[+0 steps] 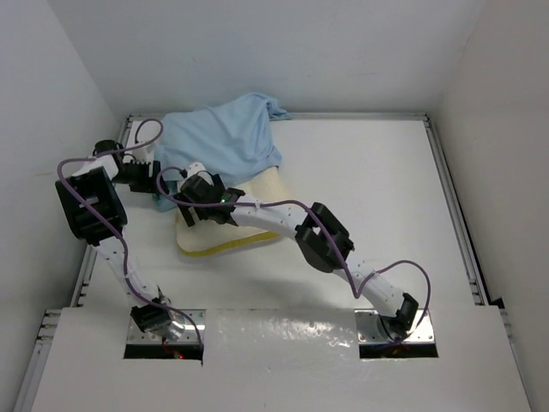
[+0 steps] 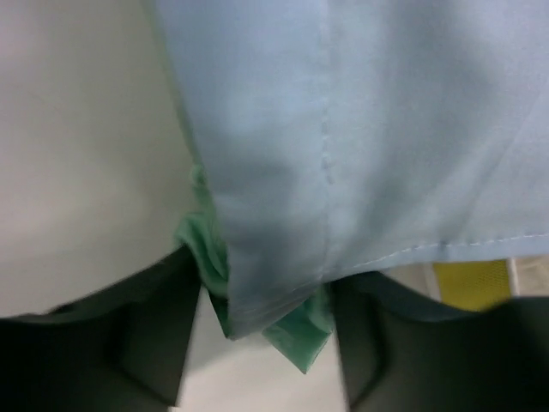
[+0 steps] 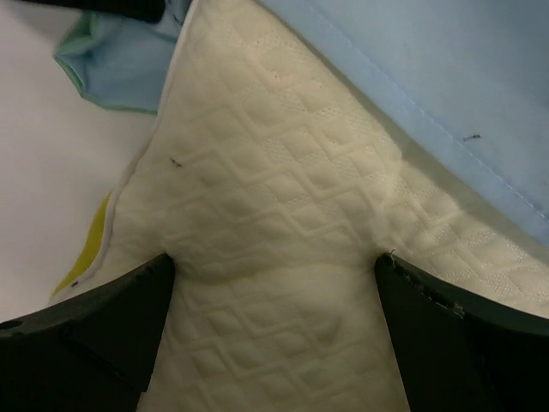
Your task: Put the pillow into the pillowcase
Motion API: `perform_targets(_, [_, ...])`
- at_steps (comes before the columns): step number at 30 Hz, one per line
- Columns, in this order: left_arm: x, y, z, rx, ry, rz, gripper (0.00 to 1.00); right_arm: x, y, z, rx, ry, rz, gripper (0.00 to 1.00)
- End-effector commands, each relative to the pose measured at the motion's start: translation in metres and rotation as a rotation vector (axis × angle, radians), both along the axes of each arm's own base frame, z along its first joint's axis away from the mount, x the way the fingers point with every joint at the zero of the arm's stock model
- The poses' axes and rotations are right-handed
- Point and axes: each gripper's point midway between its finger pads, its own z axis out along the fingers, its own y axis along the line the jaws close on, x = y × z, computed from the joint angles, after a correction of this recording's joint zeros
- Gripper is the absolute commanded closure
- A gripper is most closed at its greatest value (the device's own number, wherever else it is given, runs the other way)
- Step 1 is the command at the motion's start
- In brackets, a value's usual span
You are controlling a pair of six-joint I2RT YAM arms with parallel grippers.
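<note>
The pillowcase (image 1: 225, 139) lies bunched at the back left, light blue side up, draped over the far part of the pillow (image 1: 257, 206). The cream pillow's yellow edge band (image 1: 214, 249) faces the front. My left gripper (image 1: 161, 187) is at the pillowcase's left edge; in the left wrist view the gripper (image 2: 262, 292) is closing on a bunched fold of blue and sea-green pillowcase (image 2: 360, 129). My right gripper (image 1: 189, 209) is at the pillow's left end; in the right wrist view the open gripper (image 3: 273, 262) presses into the quilted pillow (image 3: 274, 197), which dents at both fingers.
White walls close in the table on the left, back and right. A metal rail (image 1: 450, 206) runs along the right side and another along the left. The right arm's elbow (image 1: 324, 236) hangs over the table beside the pillow.
</note>
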Motion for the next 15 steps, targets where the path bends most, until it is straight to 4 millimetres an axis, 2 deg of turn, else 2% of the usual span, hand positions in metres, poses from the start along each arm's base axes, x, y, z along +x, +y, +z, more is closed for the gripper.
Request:
perform_targets(1, [0.001, -0.026, -0.012, -0.066, -0.032, -0.104, 0.48, -0.013, -0.006, -0.030, -0.025, 0.081, -0.057, 0.01])
perform_targets(3, [-0.002, -0.036, -0.011, -0.085, -0.043, -0.135, 0.78, -0.011, -0.005, -0.040, -0.021, 0.089, -0.077, 0.09])
perform_targets(5, [-0.006, -0.041, -0.013, -0.092, -0.040, -0.141, 1.00, -0.007, 0.000, -0.043, 0.004, 0.083, -0.095, 0.75])
perform_targets(6, [-0.005, -0.041, -0.010, -0.092, -0.055, -0.140, 1.00, -0.002, -0.001, -0.040, 0.011, 0.060, -0.123, 0.99])
perform_targets(8, [-0.008, -0.045, -0.007, -0.103, -0.065, -0.163, 1.00, 0.012, 0.005, -0.028, 0.074, 0.035, -0.145, 1.00])
perform_targets(10, [-0.018, -0.052, 0.005, -0.124, -0.072, -0.211, 1.00, 0.032, 0.012, -0.005, 0.203, 0.022, -0.200, 1.00])
perform_targets(13, [-0.043, -0.065, 0.026, -0.133, -0.075, -0.298, 1.00, 0.087, 0.007, 0.061, 0.469, -0.077, -0.333, 1.00])
perform_targets(14, [-0.053, -0.069, 0.042, -0.124, -0.087, -0.322, 1.00, 0.098, 0.007, 0.085, 0.537, -0.128, -0.354, 1.00])
perform_targets(15, [-0.065, -0.075, 0.041, -0.114, -0.094, -0.373, 1.00, 0.113, 0.011, 0.123, 0.625, -0.218, -0.363, 1.00])
